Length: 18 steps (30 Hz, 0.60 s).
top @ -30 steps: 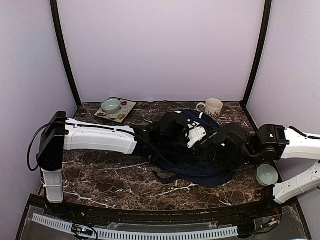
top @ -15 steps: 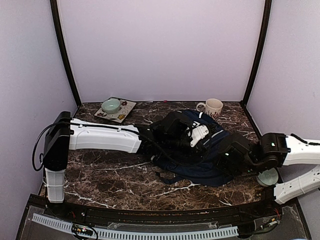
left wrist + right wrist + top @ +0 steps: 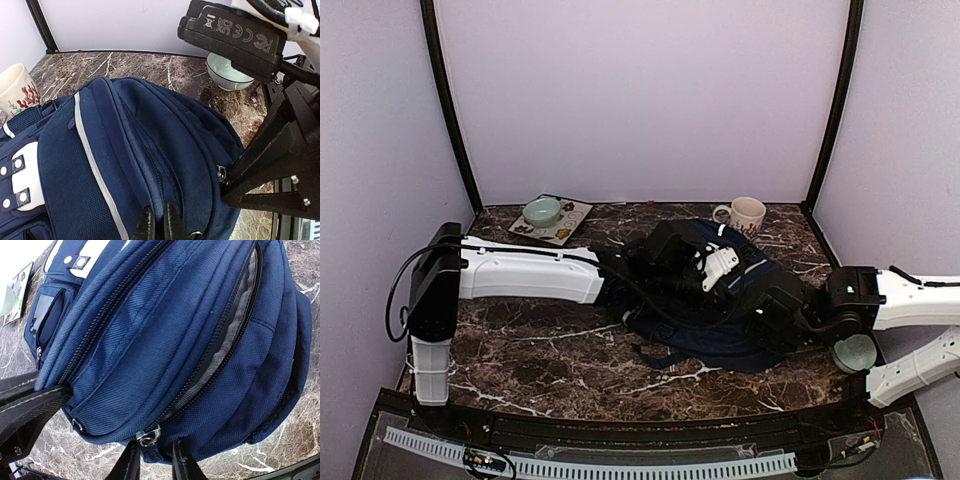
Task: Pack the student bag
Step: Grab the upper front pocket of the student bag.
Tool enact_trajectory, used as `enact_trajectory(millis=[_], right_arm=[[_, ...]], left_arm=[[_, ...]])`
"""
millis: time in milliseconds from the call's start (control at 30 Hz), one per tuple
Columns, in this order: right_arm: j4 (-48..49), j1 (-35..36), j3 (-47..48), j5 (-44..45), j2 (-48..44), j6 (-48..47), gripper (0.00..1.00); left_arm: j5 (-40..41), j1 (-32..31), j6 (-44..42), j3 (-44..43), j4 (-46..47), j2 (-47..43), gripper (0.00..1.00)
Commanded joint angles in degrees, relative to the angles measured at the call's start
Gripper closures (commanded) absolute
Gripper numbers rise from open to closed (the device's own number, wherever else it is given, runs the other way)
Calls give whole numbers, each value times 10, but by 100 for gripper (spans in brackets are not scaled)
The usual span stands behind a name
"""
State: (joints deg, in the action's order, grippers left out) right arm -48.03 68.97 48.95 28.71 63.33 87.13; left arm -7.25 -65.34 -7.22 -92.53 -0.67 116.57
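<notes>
The student bag (image 3: 720, 315) is a navy backpack lying at centre right of the marble table. My left gripper (image 3: 705, 272) is on top of it, shut on a fold of its fabric (image 3: 159, 200) beside a closed zip. My right gripper (image 3: 775, 322) is at the bag's near right end. Its fingers close on the silver zipper pull (image 3: 156, 456) of the main zip (image 3: 220, 347). That zip is partly open and shows grey lining. The bag's white stripe (image 3: 95, 165) and a white dotted patch (image 3: 20, 175) show in the left wrist view.
A white mug (image 3: 747, 214) with a red pattern stands just behind the bag. A teal bowl (image 3: 542, 211) sits on a tray (image 3: 572, 224) at the back left. Another pale bowl (image 3: 853, 352) stands by the right arm, at the bag's right end.
My right gripper has moved down, along the bag's end. My left gripper has shifted slightly right on top of the bag.
</notes>
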Motion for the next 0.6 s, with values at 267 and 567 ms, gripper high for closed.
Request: enact_trajectory(millis=[267, 567], right_arm=[[15, -22, -22, 9, 2, 15, 78], [39, -47, -32, -11, 5, -15, 86]], left_arm=[[-55, 6, 13, -30, 41, -24, 100], [-80, 6, 19, -21, 47, -32, 100]])
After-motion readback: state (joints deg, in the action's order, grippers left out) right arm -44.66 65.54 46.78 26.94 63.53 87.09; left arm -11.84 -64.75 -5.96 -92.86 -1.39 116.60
